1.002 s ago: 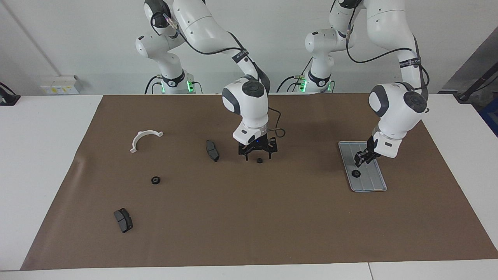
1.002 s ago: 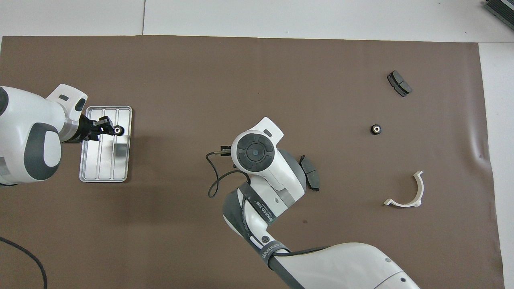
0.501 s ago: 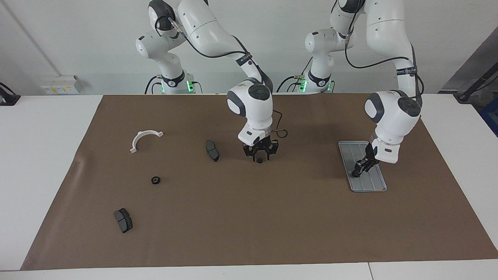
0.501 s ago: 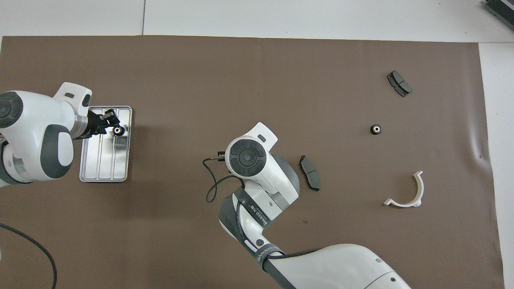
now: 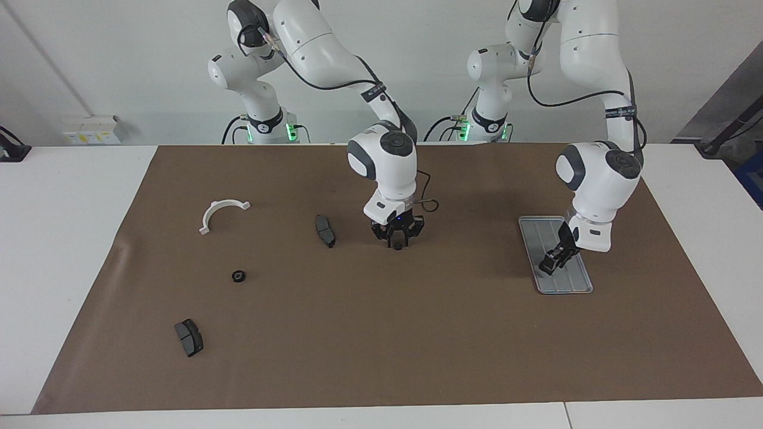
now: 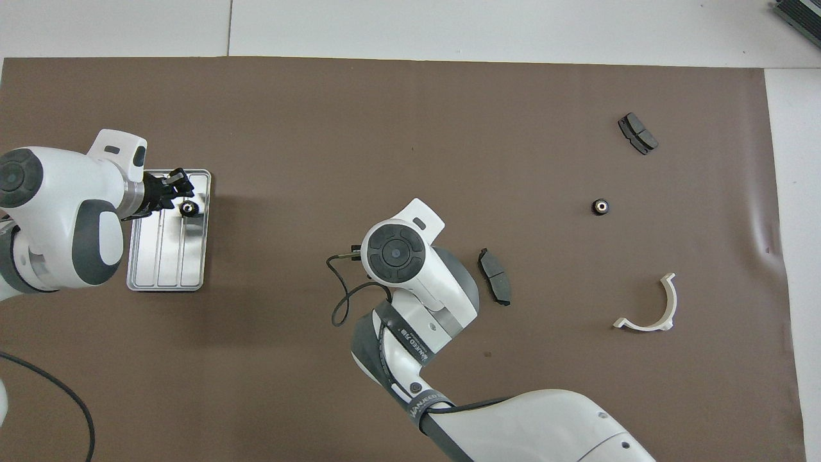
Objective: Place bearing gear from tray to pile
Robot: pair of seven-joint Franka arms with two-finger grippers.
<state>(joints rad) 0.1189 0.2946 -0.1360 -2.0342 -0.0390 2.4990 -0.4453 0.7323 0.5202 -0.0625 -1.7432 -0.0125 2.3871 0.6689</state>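
Observation:
The silver tray (image 5: 573,281) lies toward the left arm's end of the table; it also shows in the overhead view (image 6: 165,269). One black gear (image 6: 188,208) sits on it. My left gripper (image 5: 549,264) is low over the tray at that gear, open, and hides the gear in the facing view; from overhead the gripper (image 6: 176,191) is beside the gear. My right gripper (image 5: 397,238) is down at a second gear (image 5: 397,245) mid-table, which its own wrist hides from overhead. A lone gear (image 5: 238,276) lies toward the right arm's end, also seen from overhead (image 6: 600,206).
A dark curved pad (image 5: 325,230) lies beside my right gripper. Another pad (image 5: 189,337) lies farther from the robots than the lone gear. A white half-ring bracket (image 5: 222,213) lies nearer to the robots than that gear. A brown mat (image 5: 381,345) covers the table.
My left gripper has come down over the tray onto the gear. My right gripper has lowered over the mid-table gear, and its fingers have drawn in.

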